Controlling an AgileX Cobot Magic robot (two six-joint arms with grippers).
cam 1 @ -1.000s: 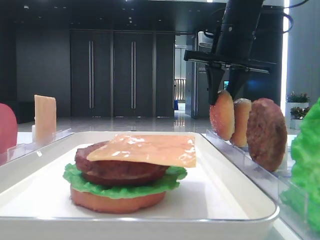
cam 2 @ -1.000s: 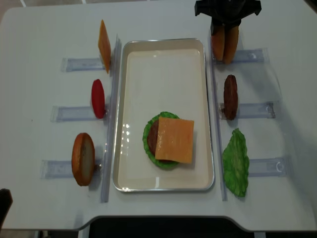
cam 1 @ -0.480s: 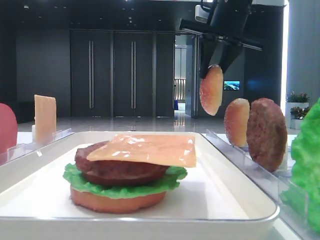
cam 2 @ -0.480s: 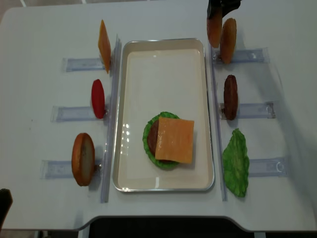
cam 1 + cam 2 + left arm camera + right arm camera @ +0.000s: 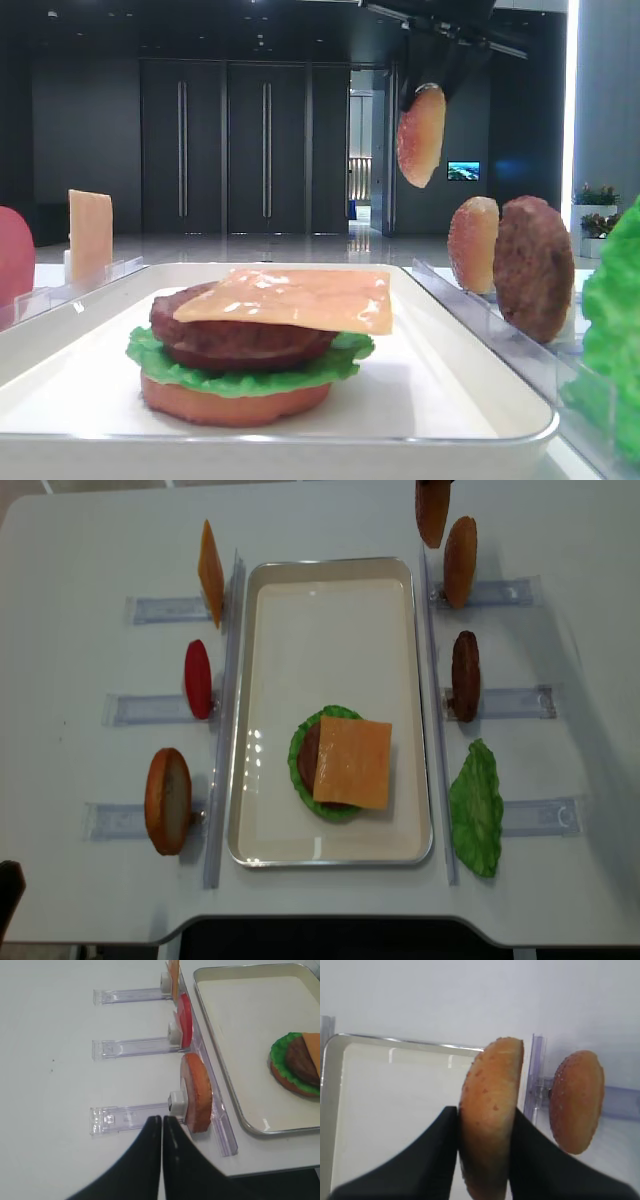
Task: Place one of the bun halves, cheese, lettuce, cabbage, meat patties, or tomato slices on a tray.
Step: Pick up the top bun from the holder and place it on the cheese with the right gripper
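At the upper right, the right gripper (image 5: 484, 1132) pinches a bun half (image 5: 490, 1120) edge-on across its faces; it looks light, stiff and rough-crusted.

We see the white tray (image 5: 330, 590) lying flat mid-table with a stack toward its near end: a bun base, green lettuce (image 5: 300, 750), a dark patty (image 5: 235, 335) and a glossy orange cheese slice (image 5: 352, 762) on top, slightly askew. One golden speckled bun half (image 5: 490, 1115) hangs on edge in the air above the tray's far right corner. A second bun half (image 5: 460, 562) stands upright in the clear rack just right of the tray, and a third (image 5: 167, 800) stands on the left side. A meat patty (image 5: 465, 675) and a lettuce leaf (image 5: 477, 808) stand on the right; a cheese slice (image 5: 210, 572) and a tomato slice (image 5: 198, 678) on the left.
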